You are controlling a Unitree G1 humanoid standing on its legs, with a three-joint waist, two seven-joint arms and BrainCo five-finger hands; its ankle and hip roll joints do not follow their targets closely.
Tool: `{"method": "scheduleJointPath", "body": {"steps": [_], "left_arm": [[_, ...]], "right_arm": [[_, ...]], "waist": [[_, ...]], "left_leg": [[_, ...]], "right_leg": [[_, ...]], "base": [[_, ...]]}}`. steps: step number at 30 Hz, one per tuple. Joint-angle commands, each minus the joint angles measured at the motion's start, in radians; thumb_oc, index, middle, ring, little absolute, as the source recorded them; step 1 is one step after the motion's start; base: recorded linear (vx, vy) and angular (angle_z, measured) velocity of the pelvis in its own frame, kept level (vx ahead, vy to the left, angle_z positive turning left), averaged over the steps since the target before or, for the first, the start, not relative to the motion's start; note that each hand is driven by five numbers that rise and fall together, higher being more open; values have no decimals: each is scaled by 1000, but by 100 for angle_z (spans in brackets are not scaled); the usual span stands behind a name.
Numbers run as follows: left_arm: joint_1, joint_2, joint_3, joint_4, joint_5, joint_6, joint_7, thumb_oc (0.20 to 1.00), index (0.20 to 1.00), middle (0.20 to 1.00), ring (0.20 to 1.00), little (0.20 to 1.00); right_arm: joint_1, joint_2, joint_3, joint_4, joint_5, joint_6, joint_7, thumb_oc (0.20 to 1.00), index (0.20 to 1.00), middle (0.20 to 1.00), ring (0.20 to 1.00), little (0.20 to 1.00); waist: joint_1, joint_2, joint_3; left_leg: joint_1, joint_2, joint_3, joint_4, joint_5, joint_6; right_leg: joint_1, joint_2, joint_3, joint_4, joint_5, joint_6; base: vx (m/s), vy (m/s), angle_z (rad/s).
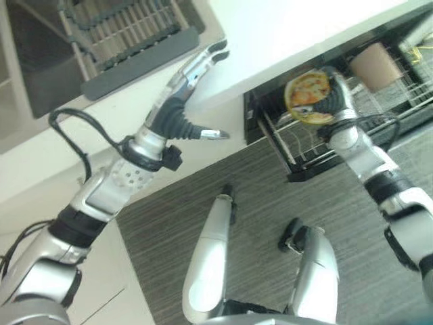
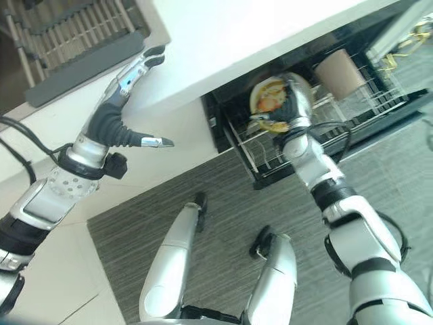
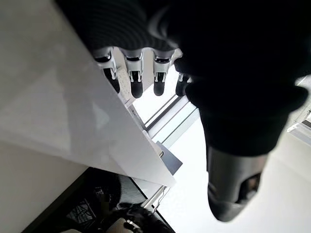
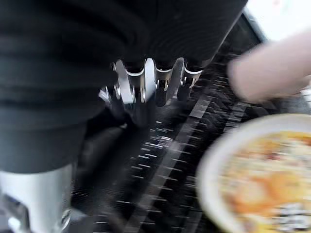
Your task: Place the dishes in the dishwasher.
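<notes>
**Plate at the open rack, already set down**

Plate (image 1: 308, 97) with a yellow-orange pattern sits in the pulled-out dishwasher rack (image 1: 298, 152), not held by the right hand. In the head views the fingers are spread open above the plate, so the hand is not closed on it. The right wrist view shows the plate's face just beside the fingers (image 4: 146, 90), with the dark wire grid of the rack beneath.

One other item is in the rack already: a tan cup (image 1: 374, 64) further back, well apart from the plate. Any other dishes in there are too dim to make out.

The left hand (image 1: 183, 101) is raised beside the white counter (image 1: 298, 34), fingers straight and spread, thumb out, holding nothing. A dark dish rack (image 1: 125, 34) stands in the sink past its fingertips.

As a judgement, the task is partway through: the dishwasher is open, the rack is out, and this plate has been placed. Left to do is clearing the hand.
</notes>
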Motion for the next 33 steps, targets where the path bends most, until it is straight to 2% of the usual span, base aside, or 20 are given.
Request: {"method": "scheduleJointPath", "body": {"steps": [1, 2, 4, 6, 9, 13, 15, 18, 19, 20, 24, 26, 28, 31, 32, 33], "left_arm": [[24, -37, 45, -21, 57, 34, 28, 1000, 1000, 1000, 1000, 1000], [46, -44, 63, -28, 66, 51, 19, 1000, 1000, 1000, 1000, 1000], [68, -49, 79, -34, 71, 58, 11, 1000, 1000, 1000, 1000, 1000], [114, -62, 99, -44, 77, 69, -2, 1000, 1000, 1000, 1000, 1000], [194, -79, 127, -62, 83, 69, -14, 1000, 1000, 1000, 1000, 1000], [316, -135, 160, -80, 109, 71, -23, 1000, 1000, 1000, 1000, 1000], [405, -170, 209, -74, 108, 62, -33, 1000, 1000, 1000, 1000, 1000], [491, -194, 264, -48, 87, 39, -22, 1000, 1000, 1000, 1000, 1000], [533, -201, 294, -39, 73, 28, -18, 1000, 1000, 1000, 1000, 1000], [551, -208, 306, -30, 65, 20, -19, 1000, 1000, 1000, 1000, 1000], [590, -227, 335, -4, 66, -19, -34, 1000, 1000, 1000, 1000, 1000], [607, -241, 350, 15, 79, -48, -32, 1000, 1000, 1000, 1000, 1000], [606, -245, 353, 43, 86, -70, -27, 1000, 1000, 1000, 1000, 1000], [586, -243, 341, 78, 82, -73, -18, 1000, 1000, 1000, 1000, 1000], [575, -243, 333, 88, 81, -72, -18, 1000, 1000, 1000, 1000, 1000], [553, -242, 311, 107, 71, -69, -26, 1000, 1000, 1000, 1000, 1000]], "right_arm": [[21, -11, -89, 3, -26, 31, -30, 1000, 1000, 1000, 1000, 1000], [85, -4, -111, -81, -51, 42, -18, 1000, 1000, 1000, 1000, 1000], [146, -2, -126, -159, -22, 55, 33, 1000, 1000, 1000, 1000, 1000], [241, -1, -142, -244, -58, 98, 58, 1000, 1000, 1000, 1000, 1000], [369, -6, -180, -329, -63, 119, 87, 1000, 1000, 1000, 1000, 1000], [540, 9, -264, -404, -73, 82, 58, 1000, 1000, 1000, 1000, 1000], [646, 46, -353, -441, -23, 32, 71, 1000, 1000, 1000, 1000, 1000], [754, 92, -460, -449, 3, -76, 51, 1000, 1000, 1000, 1000, 1000], [807, 111, -527, -449, -4, -163, -20, 1000, 1000, 1000, 1000, 1000], [831, 129, -557, -438, 3, -187, -47, 1000, 1000, 1000, 1000, 1000], [877, 197, -636, -373, 103, -317, -125, 1000, 1000, 1000, 1000, 1000], [897, 261, -682, -293, 189, -398, -160, 1000, 1000, 1000, 1000, 1000], [903, 313, -706, -204, 199, -467, -198, 1000, 1000, 1000, 1000, 1000], [890, 359, -726, -77, 307, -505, -246, 1000, 1000, 1000, 1000, 1000], [883, 366, -731, -41, 333, -508, -236, 1000, 1000, 1000, 1000, 1000], [872, 378, -725, 18, 385, -482, -209, 1000, 1000, 1000, 1000, 1000]], "waist": [[3, 3, 4], [-8, -14, 4], [-17, -30, -4], [-27, -50, -43], [-38, -60, -93], [-63, -61, -173], [-93, -51, -234], [-131, -35, -287], [-150, -28, -313], [-160, -23, -330], [-174, -7, -364], [-182, 5, -379], [-187, 14, -385], [-190, 26, -391], [-189, 27, -392], [-186, 33, -392]], "left_leg": [[121, -8, 35, -110, -61, 32], [174, -2, 45, -150, -52, 25], [220, 3, 58, -183, -44, 17], [284, 10, 79, -237, -32, 4], [373, 28, 102, -307, -15, -14], [486, 41, 129, -412, 18, -28], [565, 47, 151, -491, 39, -33], [637, 46, 182, -560, 56, -35], [675, 45, 201, -593, 62, -35], [693, 43, 209, -609, 61, -36], [748, 43, 228, -650, 59, -38], [777, 44, 240, -672, 58, -37], [793, 45, 247, -686, 58, -38], [810, 47, 254, -705, 63, -44], [813, 47, 255, -708, 63, -44], [816, 46, 254, -707, 60, -43]], "right_leg": [[-37, 18, 58, -78, 156, 37], [22, 20, 59, -134, 166, 41], [77, 23, 54, -185, 175, 47], [159, 30, 40, -260, 180, 54], [268, 50, 26, -349, 185, 59], [389, 83, 26, -455, 192, 67], [452, 103, 38, -510, 195, 74], [494, 114, 54, -543, 208, 79], [514, 118, 65, -562, 216, 82], [525, 120, 69, -572, 219, 84], [562, 125, 58, -604, 221, 85], [579, 126, 46, -618, 220, 85], [589, 124, 38, -626, 224, 87], [602, 123, 25, -639, 225, 87], [605, 123, 22, -642, 226, 88], [609, 123, 17, -640, 224, 85]], "base": [[73, -22, -24], [81, -37, -19], [83, -45, -15], [144, -46, -20], [163, -25, -12], [162, 29, -7], [176, 100, -17], [86, 123, -23], [84, 92, -34], [84, 73, -35], [51, 23, -15], [19, 12, -12], [2, 2, -3], [2, 4, 1], [0, 0, 0], [0, 0, 0]]}}
